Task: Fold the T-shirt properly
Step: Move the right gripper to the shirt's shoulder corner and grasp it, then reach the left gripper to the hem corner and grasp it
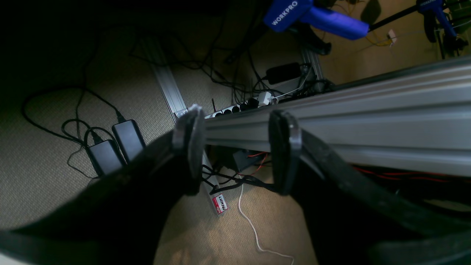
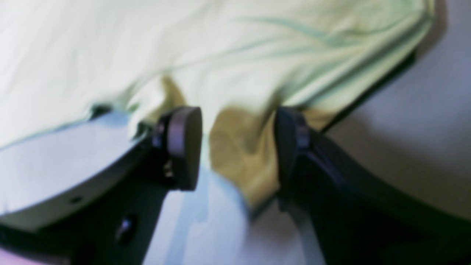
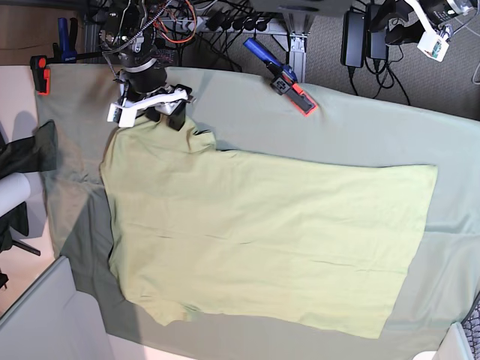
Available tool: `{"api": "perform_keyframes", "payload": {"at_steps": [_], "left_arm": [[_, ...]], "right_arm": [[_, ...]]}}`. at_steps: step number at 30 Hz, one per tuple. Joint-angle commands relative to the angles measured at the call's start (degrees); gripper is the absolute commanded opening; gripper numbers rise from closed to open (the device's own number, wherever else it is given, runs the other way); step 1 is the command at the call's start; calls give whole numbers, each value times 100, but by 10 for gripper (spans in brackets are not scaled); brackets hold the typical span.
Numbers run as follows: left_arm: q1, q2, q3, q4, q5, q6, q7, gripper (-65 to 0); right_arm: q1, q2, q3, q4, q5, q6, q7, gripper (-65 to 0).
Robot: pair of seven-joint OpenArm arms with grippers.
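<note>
The pale lime T-shirt lies spread flat on the grey-green table cloth. One sleeve is at the top left and another is at the bottom left. My right gripper stands at the shirt's top-left corner. In the right wrist view it is open, with a bunched fold of the shirt between its fingers. My left gripper is open and empty, off the table over the carpeted floor. In the base view it is at the top right.
A blue and red clamp lies on the cloth at the back. A red clamp grips the left back edge. An aluminium rail, power bricks and cables lie below the left gripper. A blue WORKPRO clamp is nearby.
</note>
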Motion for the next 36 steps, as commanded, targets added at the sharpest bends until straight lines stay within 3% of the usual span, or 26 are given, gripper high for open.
{"api": "perform_keyframes", "payload": {"at_steps": [1, 6, 13, 24, 30, 32, 36], "left_arm": [[70, -35, -15, 85, -79, -95, -79, -333], [72, -37, -17, 85, -81, -95, -17, -333], [72, -210, -15, 85, -85, -95, 2, -333], [70, -289, -15, 85, -85, -95, -22, -333], [68, -289, -17, 85, -87, -95, -22, -333], [68, -289, -24, 85, -87, -95, -22, -333], [70, -289, -245, 85, -317, -95, -24, -333]], "right_arm": [[-7, -46, 122, 212, 44, 42, -2, -333], [-7, -339, 800, 468, 232, 44, -74, -333], [13, -391, 1333, 463, 323, 39, -63, -333], [304, -391, 1322, -328, 415, -20, 15, -333], [363, -391, 1082, -507, 579, 304, -9, -335], [361, -393, 955, -507, 577, 304, -13, -374], [361, -442, 870, -507, 557, 302, -20, -589]]}}
